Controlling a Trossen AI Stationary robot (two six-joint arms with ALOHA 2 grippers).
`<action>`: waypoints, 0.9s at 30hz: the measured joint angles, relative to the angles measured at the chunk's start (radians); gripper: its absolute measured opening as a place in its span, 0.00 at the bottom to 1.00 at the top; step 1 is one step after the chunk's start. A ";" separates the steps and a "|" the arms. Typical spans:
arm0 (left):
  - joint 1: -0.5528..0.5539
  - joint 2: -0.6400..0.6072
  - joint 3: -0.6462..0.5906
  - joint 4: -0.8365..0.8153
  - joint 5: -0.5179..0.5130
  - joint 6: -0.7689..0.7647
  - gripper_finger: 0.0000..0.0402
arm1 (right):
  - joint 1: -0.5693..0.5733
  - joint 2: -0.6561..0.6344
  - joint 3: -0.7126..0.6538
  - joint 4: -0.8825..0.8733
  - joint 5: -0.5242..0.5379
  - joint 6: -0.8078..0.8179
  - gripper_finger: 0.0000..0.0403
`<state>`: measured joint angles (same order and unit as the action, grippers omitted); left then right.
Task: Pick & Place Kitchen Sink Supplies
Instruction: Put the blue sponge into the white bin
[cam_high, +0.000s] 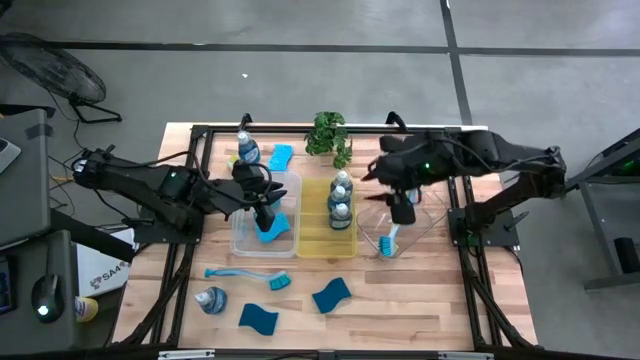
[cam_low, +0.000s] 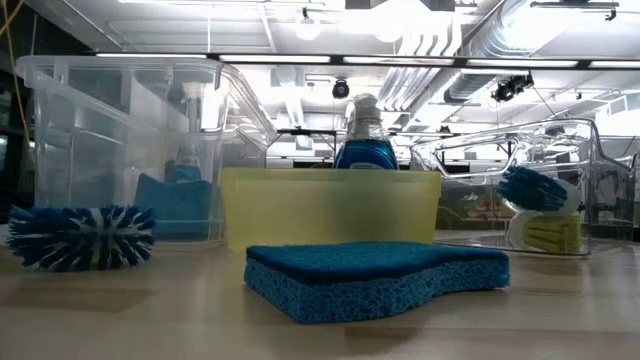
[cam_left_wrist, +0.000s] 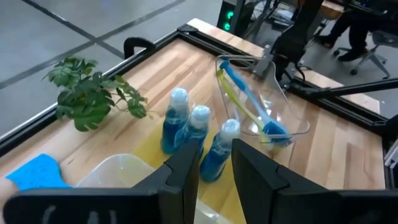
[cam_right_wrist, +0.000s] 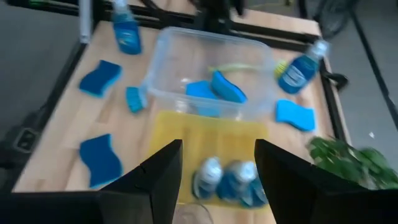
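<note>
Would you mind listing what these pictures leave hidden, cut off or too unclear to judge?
- Low view: neither gripper shows. The yellow tray hides all of the soap bottle below its shoulder.
- Left wrist view: the left gripper covers the near edge of the sponge.
- Right wrist view: blur, and the right gripper cut off below.
- High view: the left gripper hides part of the clear tray.

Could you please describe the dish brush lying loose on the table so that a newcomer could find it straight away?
Start at the yellow tray in the middle of the wooden table. Go to the clear tray on its left, then to the bare wood just in front of it. There lies the blue dish brush, the only brush outside a tray; the others sit in the right-hand clear tray.
</note>
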<state>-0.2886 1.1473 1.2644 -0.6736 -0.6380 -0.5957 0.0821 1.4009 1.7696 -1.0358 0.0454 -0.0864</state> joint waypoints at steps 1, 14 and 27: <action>0.000 0.000 0.000 -0.001 0.001 -0.002 0.23 | 0.019 0.005 0.000 0.005 0.001 0.001 0.48; 0.000 0.000 0.000 -0.003 0.139 0.031 0.23 | 0.211 0.162 0.000 0.011 0.088 0.204 0.48; 0.000 0.000 0.000 -0.005 0.193 0.052 0.23 | 0.389 0.402 -0.001 0.007 0.055 0.354 0.48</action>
<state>-0.2890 1.1473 1.2644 -0.6788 -0.4452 -0.5434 0.4711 1.8026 1.7687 -1.0288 0.1003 0.2680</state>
